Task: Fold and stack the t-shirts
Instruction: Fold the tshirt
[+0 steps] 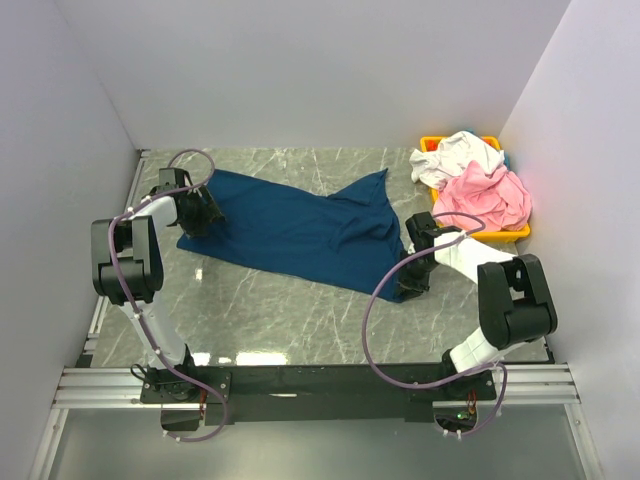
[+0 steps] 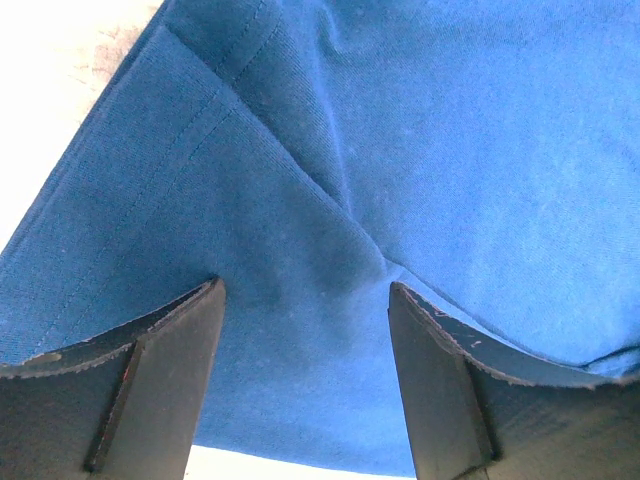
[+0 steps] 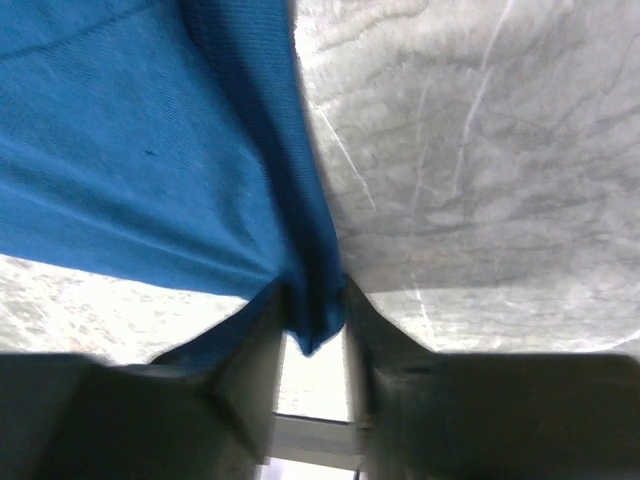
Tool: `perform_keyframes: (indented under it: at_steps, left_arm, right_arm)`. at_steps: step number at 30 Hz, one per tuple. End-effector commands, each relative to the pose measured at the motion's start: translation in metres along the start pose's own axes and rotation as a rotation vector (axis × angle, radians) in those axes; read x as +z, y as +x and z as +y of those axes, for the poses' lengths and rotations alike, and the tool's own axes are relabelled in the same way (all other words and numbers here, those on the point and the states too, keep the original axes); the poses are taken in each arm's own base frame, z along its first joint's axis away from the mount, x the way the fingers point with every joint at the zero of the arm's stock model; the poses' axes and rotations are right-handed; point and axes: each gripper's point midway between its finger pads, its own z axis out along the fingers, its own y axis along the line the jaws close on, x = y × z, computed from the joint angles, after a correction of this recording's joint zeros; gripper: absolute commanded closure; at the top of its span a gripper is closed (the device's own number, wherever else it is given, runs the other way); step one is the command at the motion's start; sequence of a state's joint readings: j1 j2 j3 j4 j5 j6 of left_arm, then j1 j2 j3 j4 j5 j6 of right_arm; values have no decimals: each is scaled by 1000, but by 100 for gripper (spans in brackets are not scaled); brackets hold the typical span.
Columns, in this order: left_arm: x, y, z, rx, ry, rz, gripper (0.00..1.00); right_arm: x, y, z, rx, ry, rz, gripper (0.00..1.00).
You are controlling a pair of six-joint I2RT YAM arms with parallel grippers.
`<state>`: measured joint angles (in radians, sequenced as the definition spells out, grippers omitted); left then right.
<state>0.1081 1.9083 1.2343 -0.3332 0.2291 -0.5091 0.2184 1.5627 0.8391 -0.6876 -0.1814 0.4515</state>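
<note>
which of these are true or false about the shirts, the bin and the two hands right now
1. The navy t-shirt lies on the table between the two arms. True.
2. The pink t-shirt is folded flat on the table. False: it lies crumpled in the yellow bin, next to the white t-shirt.
3. The right hand pinches a fold at the navy t-shirt's edge. True.
4. The left hand is shut on the white t-shirt. False: its fingers stand wide apart over the navy cloth.
5. The yellow bin sits at the table's near left corner. False: it is at the far right corner.
</note>
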Motion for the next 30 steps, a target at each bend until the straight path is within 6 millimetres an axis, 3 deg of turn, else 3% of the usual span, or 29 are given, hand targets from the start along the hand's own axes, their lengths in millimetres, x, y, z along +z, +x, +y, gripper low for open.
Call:
perform_keyframes:
  at_steps: [1,5,6,14,22,30]
  left_arm:
    - [7,26,31,5,-95,73,26]
    - [4,27,35,3,-99,70,26]
    - [4,28,36,4,-105,70,25]
    - [-9,41,62,-11,-173,72,25]
    - [-30,64,79,-106,-216,65,24]
    - [-53,81,83,-160,-233,51,22]
  right_arm:
    - [5,2,-1,-5,13,13,70]
    - [5,6,-4,0,22,20,88]
    - [4,6,-7,2,36,20,100]
    - [-11,11,-27,8,137,-10,100]
    - [-25,35,-40,41,181,23,100]
    - [-42,63,-48,84,226,87,100]
